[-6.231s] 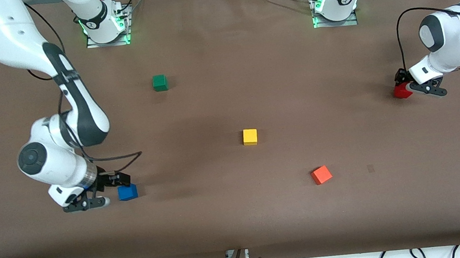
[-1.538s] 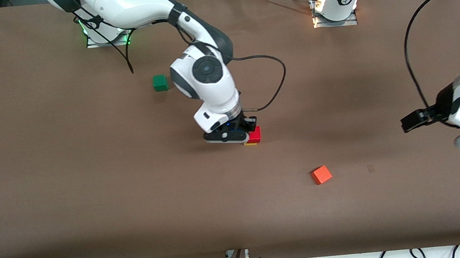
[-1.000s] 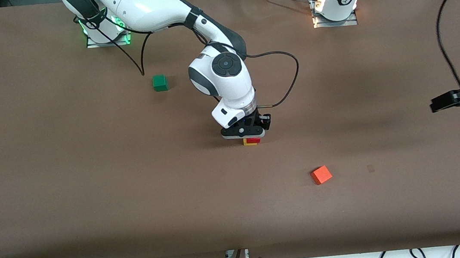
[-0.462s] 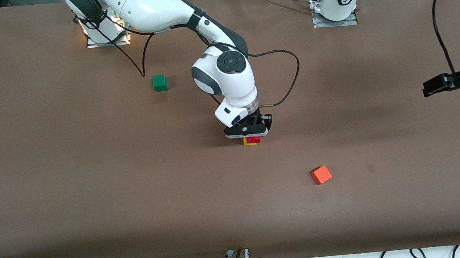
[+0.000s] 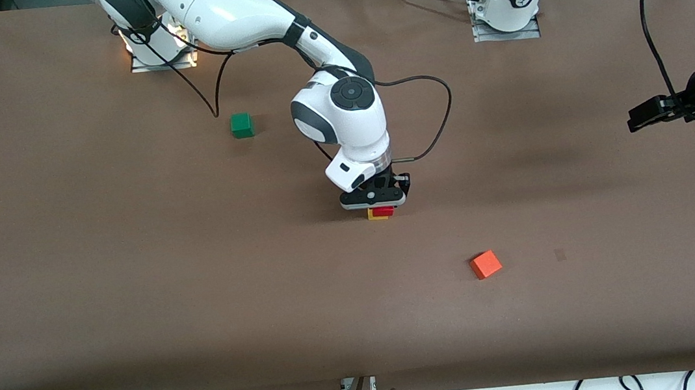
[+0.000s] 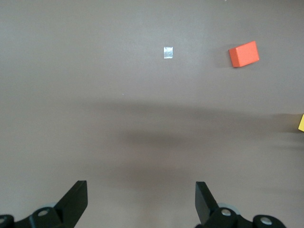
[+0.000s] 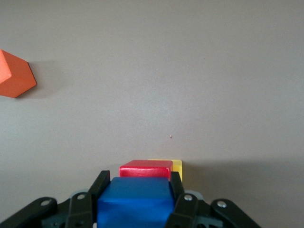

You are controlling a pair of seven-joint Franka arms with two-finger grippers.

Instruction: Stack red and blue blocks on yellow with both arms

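The yellow cube (image 5: pixel 376 217) sits mid-table with the deep red cube (image 5: pixel 382 211) on it. My right gripper (image 5: pixel 374 202) is directly over this stack, shut on the blue cube (image 7: pixel 134 202), which the front view hides. In the right wrist view the blue cube sits between the fingers (image 7: pixel 176 186), just above the red cube (image 7: pixel 145 169), with the yellow cube (image 7: pixel 176 168) showing at its edge. My left gripper (image 5: pixel 672 119) is open and empty, up in the air at the left arm's end of the table; its fingers (image 6: pixel 204 202) frame bare table.
An orange-red cube (image 5: pixel 485 264) lies nearer to the front camera than the stack, toward the left arm's end; it also shows in both wrist views (image 6: pixel 244 53) (image 7: pixel 14 75). A green cube (image 5: pixel 241 125) lies farther back, toward the right arm's end.
The red cube was set on the yellow cube earlier and the left arm pulled away. The right arm carried the blue cube over the stack and has lowered slightly; the left gripper keeps rising.
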